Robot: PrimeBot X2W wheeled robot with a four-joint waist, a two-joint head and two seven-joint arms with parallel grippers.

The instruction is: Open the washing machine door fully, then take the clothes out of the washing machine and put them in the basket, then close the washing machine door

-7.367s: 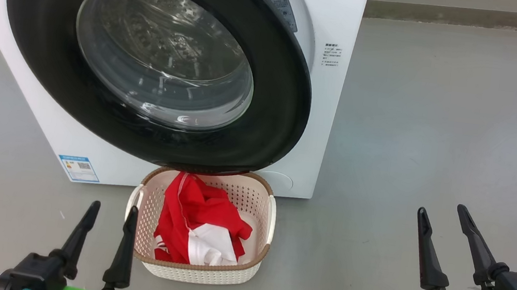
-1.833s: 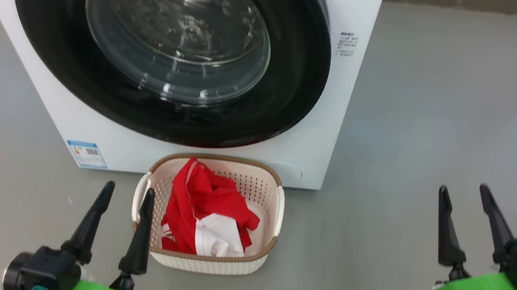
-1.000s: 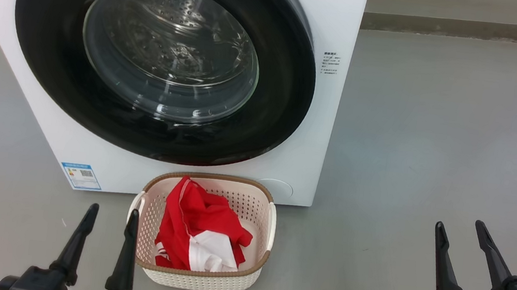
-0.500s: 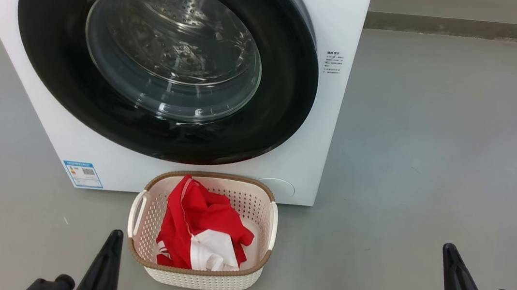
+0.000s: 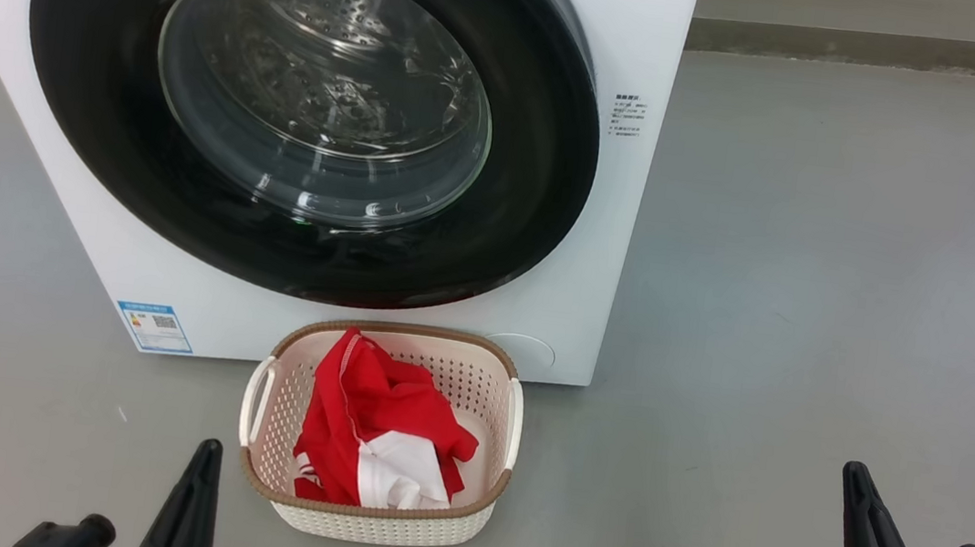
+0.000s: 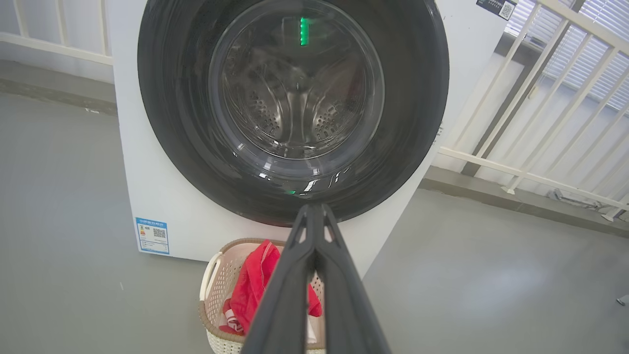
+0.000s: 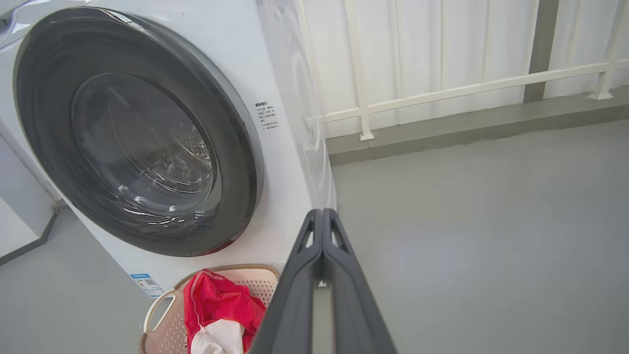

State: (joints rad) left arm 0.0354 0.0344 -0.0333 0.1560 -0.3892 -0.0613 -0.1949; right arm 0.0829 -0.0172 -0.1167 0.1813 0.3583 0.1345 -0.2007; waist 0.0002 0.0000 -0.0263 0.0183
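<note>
Two hands, both closed tight and holding nothing. The left hand (image 5: 207,454) sits at the lower left of the head view, its dark fingers pressed into one spike just left of the basket (image 5: 374,527) and apart from it. The right hand (image 5: 856,485) is at the lower right, well apart from the basket, over bare grey floor (image 5: 817,283). Each wrist view shows its own pair of fingers meeting along their length to a single tip.

The washing machine door (image 5: 543,188) lies shut, flush against the front of the white washing machine (image 5: 651,44). Its wide black rim rings the bulging glass, through which the perforated steel drum (image 5: 328,63) shows. A blue label (image 5: 154,326) sits low on the machine's front at the left, and a small printed sticker (image 5: 626,115) is to the right of the door.

The basket stands on the floor close in front of the machine, below the door's lower edge. The clothes (image 5: 376,403) lie heaped inside it, red with a white panel toward the near side, mostly in its left half, leaving perforated cream wall bare on the right. A white railing (image 6: 535,98) stands beyond the machine.
</note>
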